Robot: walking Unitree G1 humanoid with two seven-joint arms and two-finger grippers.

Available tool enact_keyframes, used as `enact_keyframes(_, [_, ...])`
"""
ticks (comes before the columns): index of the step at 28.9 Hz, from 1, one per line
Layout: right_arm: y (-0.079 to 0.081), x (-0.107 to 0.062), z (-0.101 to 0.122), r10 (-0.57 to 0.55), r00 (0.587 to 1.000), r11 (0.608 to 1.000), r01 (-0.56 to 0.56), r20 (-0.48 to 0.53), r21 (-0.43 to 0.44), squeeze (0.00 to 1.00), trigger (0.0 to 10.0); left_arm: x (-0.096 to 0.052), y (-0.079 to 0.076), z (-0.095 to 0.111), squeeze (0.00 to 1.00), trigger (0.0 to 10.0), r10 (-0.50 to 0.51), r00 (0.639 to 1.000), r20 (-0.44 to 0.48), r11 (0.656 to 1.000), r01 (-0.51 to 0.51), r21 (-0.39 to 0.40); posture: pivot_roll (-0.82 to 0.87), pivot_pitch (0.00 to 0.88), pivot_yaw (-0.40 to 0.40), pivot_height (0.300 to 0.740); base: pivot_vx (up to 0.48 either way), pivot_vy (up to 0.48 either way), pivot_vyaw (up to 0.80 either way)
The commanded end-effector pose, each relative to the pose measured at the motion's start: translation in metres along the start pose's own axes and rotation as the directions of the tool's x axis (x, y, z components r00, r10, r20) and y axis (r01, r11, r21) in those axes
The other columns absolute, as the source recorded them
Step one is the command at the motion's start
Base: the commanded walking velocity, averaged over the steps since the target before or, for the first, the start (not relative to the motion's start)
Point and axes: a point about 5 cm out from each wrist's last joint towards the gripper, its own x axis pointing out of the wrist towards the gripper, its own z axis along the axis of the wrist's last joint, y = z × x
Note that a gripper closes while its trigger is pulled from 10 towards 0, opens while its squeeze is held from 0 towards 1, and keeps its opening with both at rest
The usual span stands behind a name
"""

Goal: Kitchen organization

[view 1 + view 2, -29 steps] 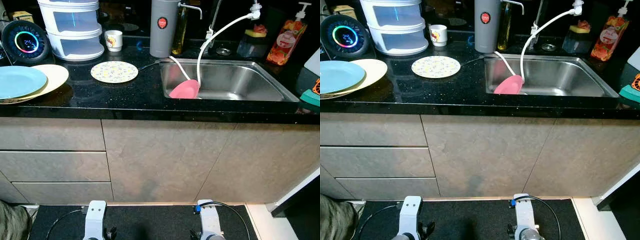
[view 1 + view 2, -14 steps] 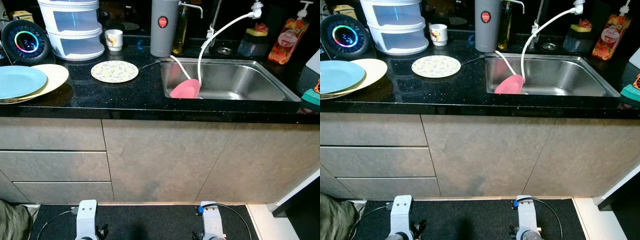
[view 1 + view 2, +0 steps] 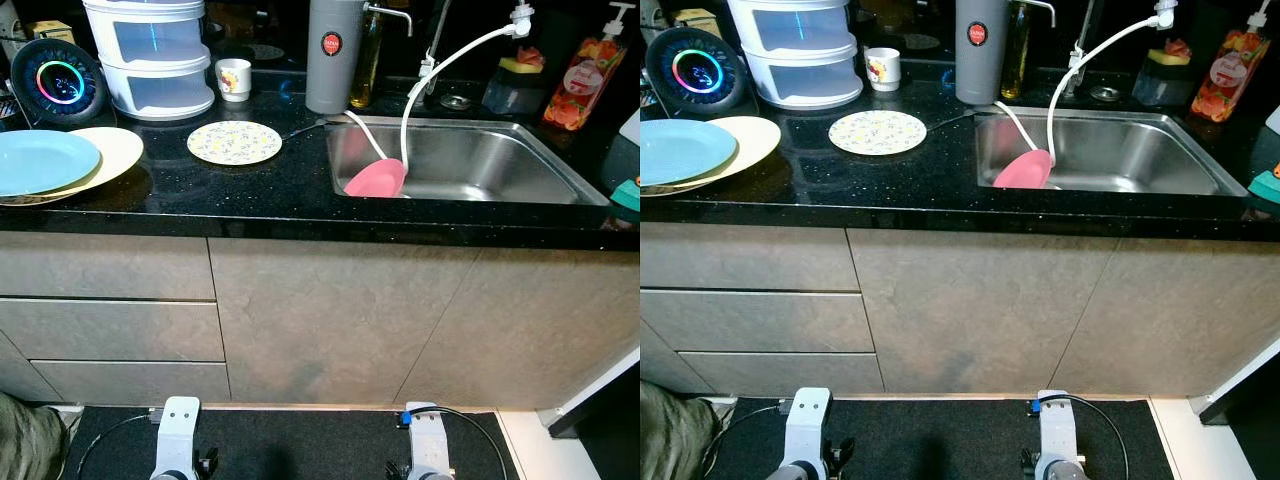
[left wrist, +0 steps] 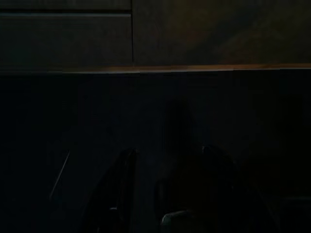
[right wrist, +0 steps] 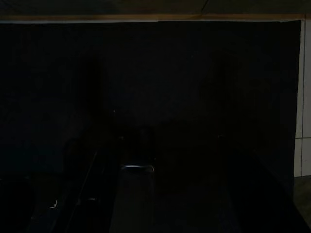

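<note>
Facing the stainless steel sink [image 3: 480, 165] set in a black speckled countertop [image 3: 250, 190]. Leaning inside the sink's near-left corner — a pink dish. Lying left of the sink: a round floral trivet [image 3: 234, 142], farther left a light blue plate [image 3: 42, 161] stacked on a cream plate [image 3: 112, 152]. Hanging below — left gripper [image 4: 165, 194] and right gripper [image 5: 160, 194], finger spread impossible to tell in the dark.

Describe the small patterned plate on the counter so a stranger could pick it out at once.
Start at the steel sink set in the black counter. Just left of it, in front of the white drawer box, lies the patterned plate by itself. Unlike the plain blue plate stacked on a cream plate further left, it is smaller and speckled.
</note>
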Motion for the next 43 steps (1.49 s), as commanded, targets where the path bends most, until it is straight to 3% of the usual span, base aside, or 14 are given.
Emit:
enact_keyframes(1, [-0.002,0.0,-0.003,-0.012,1.0,1.0,0.012,-0.014,0.006,0.0,10.0,0.003,-0.002,0.011,0.0,10.0,-0.019,0.999,0.027,0.999,0.018,0.039,0.06,0.128,-0.022,0.74,0.0,0.0,0.0])
enact_keyframes(3, [-0.003,0.0,-0.001,-0.012,1.0,1.0,0.012,-0.01,0.005,0.0,10.0,0.006,-0.003,0.025,0.0,10.0,-0.028,0.998,0.063,0.999,0.026,0.043,0.06,0.128,-0.022,0.74,0.0,0.0,0.0])
enact_keyframes(9, [-0.004,0.001,0.005,-0.016,1.0,1.0,0.016,0.005,0.007,0.0,10.0,0.019,-0.014,0.112,0.0,10.0,-0.072,0.963,0.259,0.997,0.061,0.048,0.05,0.12,-0.021,0.74,0.0,0.0,0.0])
enact_keyframes(10, [-0.004,0.001,0.005,-0.016,1.0,1.0,0.016,0.005,0.007,0.0,10.0,0.019,-0.014,0.112,0.0,10.0,-0.072,0.963,0.259,0.997,0.061,0.048,0.05,0.12,-0.021,0.74,0.0,0.0,0.0])
enact_keyframes(11, [-0.004,0.001,0.005,-0.016,1.0,1.0,0.016,0.008,0.008,0.0,10.0,0.019,-0.016,0.128,0.0,10.0,-0.075,0.954,0.291,0.997,0.065,0.045,0.05,0.117,-0.016,0.74,0.0,0.0,0.0])
enact_keyframes(18, [-0.003,0.0,0.004,-0.018,1.0,1.0,0.018,0.009,0.012,0.0,10.0,0.019,-0.017,0.141,0.0,10.0,-0.084,0.948,0.308,0.996,0.069,0.059,0.05,0.116,-0.01,0.74,0.0,0.0,0.0])
enact_keyframes(28, [-0.002,0.0,0.002,-0.016,1.0,1.0,0.016,0.008,0.012,0.0,10.0,0.019,-0.008,0.115,0.0,10.0,-0.079,0.972,0.221,0.993,0.059,0.098,0.05,0.116,-0.012,0.74,0.0,0.0,0.0])
enact_keyframes(32, [0.0,0.0,0.0,-0.011,1.0,1.0,0.011,0.002,0.007,0.0,10.0,0.017,-0.003,0.063,0.0,10.0,-0.067,0.998,-0.001,0.976,0.066,0.21,0.06,0.12,-0.009,0.74,0.0,0.0,0.0])
enact_keyframes(36, [0.002,-0.001,-0.003,-0.008,1.0,1.0,0.008,-0.007,0.003,0.0,10.0,0.009,0.005,0.027,0.0,10.0,-0.03,0.998,-0.057,0.99,0.037,0.134,0.06,0.115,-0.005,0.74,0.0,0.0,0.0])
enact_keyframes(43, [0.003,-0.001,-0.007,-0.006,1.0,1.0,0.006,-0.015,0.0,0.0,10.0,0.0,0.014,0.001,0.0,10.0,0.025,0.997,-0.079,0.999,-0.021,0.049,0.05,0.114,-0.005,0.74,0.0,0.0,0.0])
